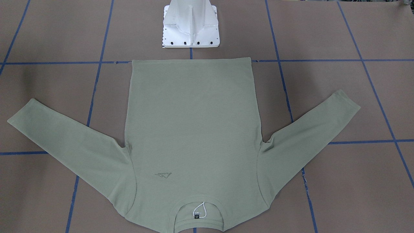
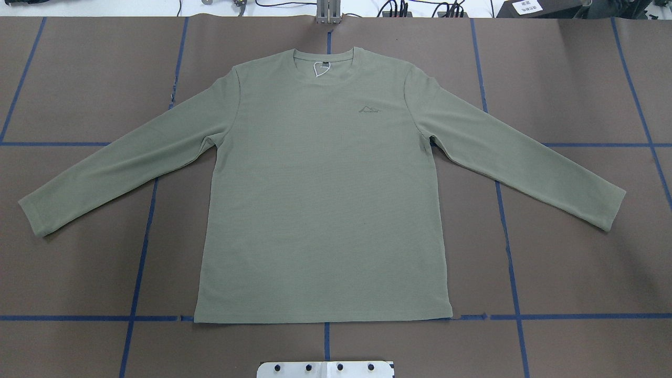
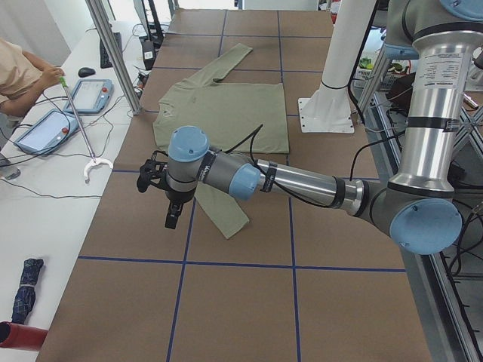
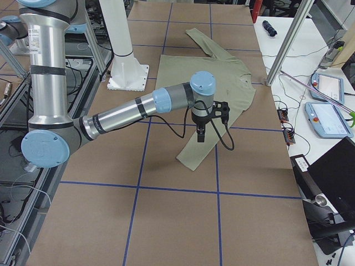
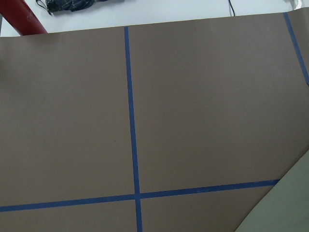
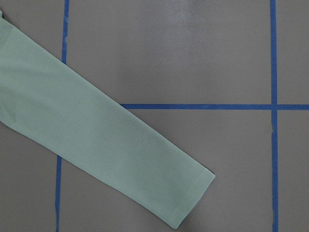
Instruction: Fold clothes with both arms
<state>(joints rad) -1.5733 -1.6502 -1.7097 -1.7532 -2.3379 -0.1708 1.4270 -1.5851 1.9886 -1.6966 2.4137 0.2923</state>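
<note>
Worktop (image 2: 577, 79): brown surface, marked into large squares by blue tape lines.
Shirt (image 2: 320, 210): pale sage-green long-sleeved knit, spread flat and face up in the middle of the worktop. The hem is toward the robot and the neck is at the far edge. Nothing is folded yet.
Sleeves: both are stretched out and angled down toward the hem, the left sleeve (image 2: 121, 163) on the robot's left and the right sleeve (image 2: 525, 163) on its right. The right sleeve's cuff (image 6: 193, 193) lies flat.
Left arm (image 3: 302, 181): reaches out high above the bare worktop beside the left sleeve.
Right arm (image 4: 122, 113): reaches out above the right sleeve.
Pedestal base (image 1: 190, 29): white metal, just beyond the hem.
Left tool (image 3: 172, 215): points down, clear of the cloth. I cannot tell how far it is open.
Right tool (image 4: 200, 136): points down over the right sleeve. Its opening cannot be told either.
Collar: ribbed crew neck with a black neck label (image 2: 324, 65) and a white loop (image 2: 318, 71).
Logo (image 2: 369, 109): small, tone-on-tone, on the chest.
</note>
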